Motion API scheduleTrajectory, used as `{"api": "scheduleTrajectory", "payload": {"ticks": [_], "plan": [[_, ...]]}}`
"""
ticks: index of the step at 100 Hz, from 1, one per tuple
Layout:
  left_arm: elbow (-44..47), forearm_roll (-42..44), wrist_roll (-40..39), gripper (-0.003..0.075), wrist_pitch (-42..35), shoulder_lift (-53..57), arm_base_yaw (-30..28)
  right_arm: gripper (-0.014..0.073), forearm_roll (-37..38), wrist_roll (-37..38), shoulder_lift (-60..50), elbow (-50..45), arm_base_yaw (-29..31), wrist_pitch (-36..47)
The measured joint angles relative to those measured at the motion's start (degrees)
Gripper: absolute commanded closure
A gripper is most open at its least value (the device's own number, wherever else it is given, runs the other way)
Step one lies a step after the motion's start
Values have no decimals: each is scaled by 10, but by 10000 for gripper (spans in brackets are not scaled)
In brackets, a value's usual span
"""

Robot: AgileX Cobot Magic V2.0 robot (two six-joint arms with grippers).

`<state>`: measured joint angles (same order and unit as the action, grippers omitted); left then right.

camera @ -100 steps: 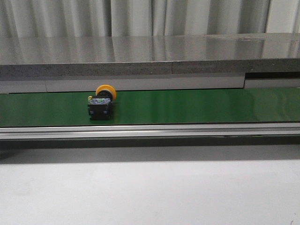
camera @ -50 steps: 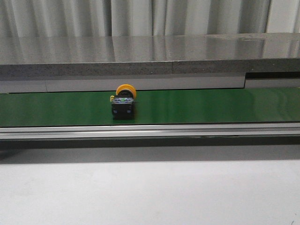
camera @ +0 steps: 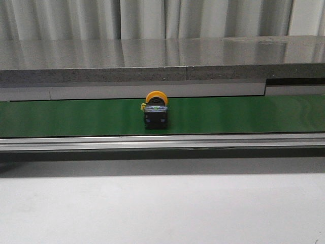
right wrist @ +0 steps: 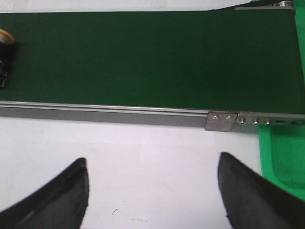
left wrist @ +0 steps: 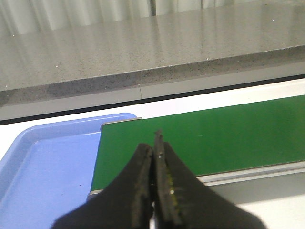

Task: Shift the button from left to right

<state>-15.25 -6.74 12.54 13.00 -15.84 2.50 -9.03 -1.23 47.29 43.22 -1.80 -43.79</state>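
Observation:
The button [camera: 155,110], orange-yellow cap on a black body, lies on the green belt [camera: 244,114] near the middle of the front view; its cap tips toward the far side. In the right wrist view only part of the button [right wrist: 4,40] shows at the picture's edge. My right gripper [right wrist: 152,164] hangs open over the white table, short of the belt, with nothing between its fingers. My left gripper [left wrist: 155,143] is shut and holds nothing, over the near edge of the belt's left end. Neither gripper appears in the front view.
A blue tray [left wrist: 43,167] lies beside the belt's left end. A green bin [right wrist: 286,157] stands past the belt's right end. A silvery rail [camera: 162,141] runs along the belt's near side. A grey stone shelf [camera: 162,63] runs behind it.
The button has travelled to the right along the belt, from left of centre to about the centre, keeping its pose.

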Motion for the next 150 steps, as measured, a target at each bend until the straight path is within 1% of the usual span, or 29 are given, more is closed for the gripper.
{"api": "scheduleTrajectory", "payload": {"ticks": [10,26,44,58,83,113,131,150], "plan": [[0,0,0,739,0,0,0,-70,-6,0,0,0,0,17],[0,0,0,739,0,0,0,-70,-48,0,8,0,0,44],[0,0,0,739,0,0,0,-70,-67,0,65,27,-9,45],[0,0,0,739,0,0,0,-70,-67,0,129,55,-39,56],[0,0,0,739,-1,0,0,-70,-67,0,262,108,-106,109],[0,0,0,739,-1,0,0,-70,-30,0,409,194,-152,126],[0,0,0,739,-1,0,0,-70,-7,0,463,227,-169,127],[0,0,0,739,-1,0,0,-68,8,0,500,238,-170,128]]}}
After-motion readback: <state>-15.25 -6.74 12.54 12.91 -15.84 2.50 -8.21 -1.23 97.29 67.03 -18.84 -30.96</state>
